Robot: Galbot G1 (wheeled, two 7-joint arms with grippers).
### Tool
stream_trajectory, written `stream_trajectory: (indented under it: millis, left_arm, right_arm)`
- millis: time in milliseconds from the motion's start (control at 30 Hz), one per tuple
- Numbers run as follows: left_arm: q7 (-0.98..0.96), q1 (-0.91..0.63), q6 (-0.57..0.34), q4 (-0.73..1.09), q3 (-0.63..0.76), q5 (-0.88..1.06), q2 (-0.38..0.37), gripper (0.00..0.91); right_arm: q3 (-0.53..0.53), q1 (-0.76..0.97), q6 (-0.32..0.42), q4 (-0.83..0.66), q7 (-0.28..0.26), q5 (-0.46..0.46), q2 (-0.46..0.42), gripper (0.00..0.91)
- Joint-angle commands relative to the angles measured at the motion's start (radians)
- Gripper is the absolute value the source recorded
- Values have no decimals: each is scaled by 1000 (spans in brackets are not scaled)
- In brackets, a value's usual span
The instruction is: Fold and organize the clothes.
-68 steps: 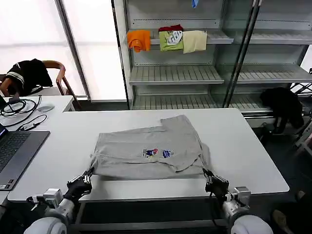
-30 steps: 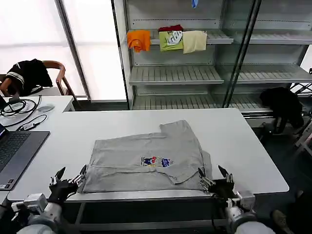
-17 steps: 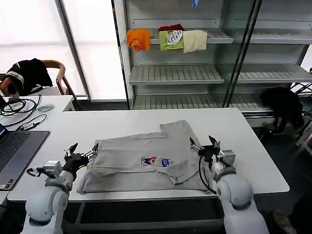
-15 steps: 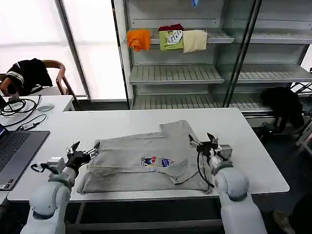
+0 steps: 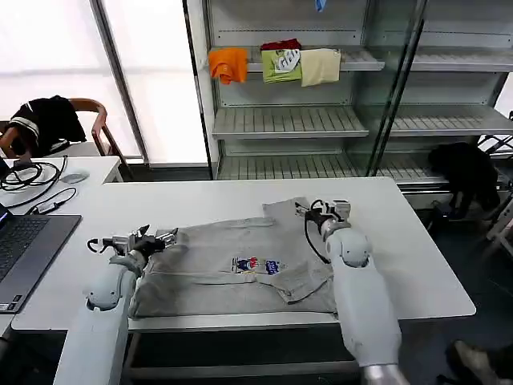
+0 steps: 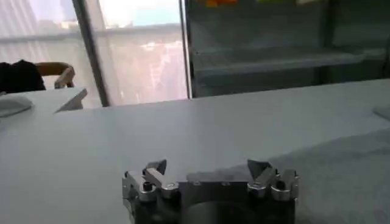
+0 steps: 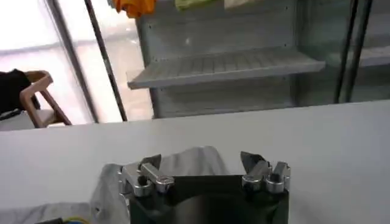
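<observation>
Mid-fold, by my read: both arms are reaching out over the shirt (image 5: 240, 261) to its far side, one at each end, which looks like the setup for the next grasp rather than a fold in progress. Left gripper (image 5: 157, 238) sits at the shirt's far left corner, fingers spread, nothing between them; its wrist view shows the jaws apart over bare table (image 6: 91, 134) with grey cloth coming in from one side. Right gripper (image 5: 314, 213) is at the far right, at the edge of the flap that sticks up toward the shelves (image 5: 288, 120); released too, and its wrist view has the open fingers (image 7: 149, 163) straddling that flap's grey fabric. Next move, as I judge it: drop each gripper onto its corner, pinch only the top layer, then lift and carry together so the cloth doesn't skew. Risk is catching both layers, or one side closing late. The shirt itself: light grey, lying flat at mid-table and closer to the near edge, already doubled into a rough rectangle with a visible fold line along the near part. Small multicolour print faces up near the centre. Right end is untidy, with a lumpy overlap at the near right corner and that flap jutting out. Some wrinkles, no bunching. Laptop (image 5: 24, 249) is well apart on the left.
</observation>
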Motion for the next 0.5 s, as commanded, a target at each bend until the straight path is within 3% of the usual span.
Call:
stream_trajectory:
  millis: [33, 133, 200, 267, 300, 333, 367, 400, 433, 500]
  left_arm:
    - [24, -78, -1, 149, 21, 41, 6, 907]
    - [28, -75, -1, 144, 21, 39, 4, 907]
    - [28, -75, -1, 139, 21, 37, 3, 907]
    - [29, -75, -1, 135, 22, 37, 3, 907]
    - [29, -75, -1, 133, 23, 37, 3, 836]
    - [29, -75, -1, 131, 25, 38, 3, 786]
    - [29, -75, 0, 130, 25, 38, 3, 574]
    - [30, -73, 0, 129, 26, 38, 2, 494]
    - [33, -72, 0, 128, 26, 38, 1, 292]
    - [33, -66, 0, 125, 26, 41, -1, 101]
  right_arm:
    - [2, 111, 3, -211, -8, -98, 42, 907]
    - [2, 108, 5, -219, -6, -112, 41, 907]
    - [-1, 103, 5, -217, -9, -127, 36, 856]
    - [-2, 98, 4, -210, -15, -138, 34, 665]
    - [-2, 96, 2, -207, -18, -146, 34, 322]
    - [-4, 95, 0, -203, -20, -152, 34, 181]
    - [-6, 94, -2, -200, -20, -156, 34, 0]
    - [-6, 93, -4, -196, -22, -162, 35, 0]
    - [-6, 90, -5, -192, -28, -176, 36, 0]
    - [-7, 84, -6, -181, -33, -185, 36, 0]
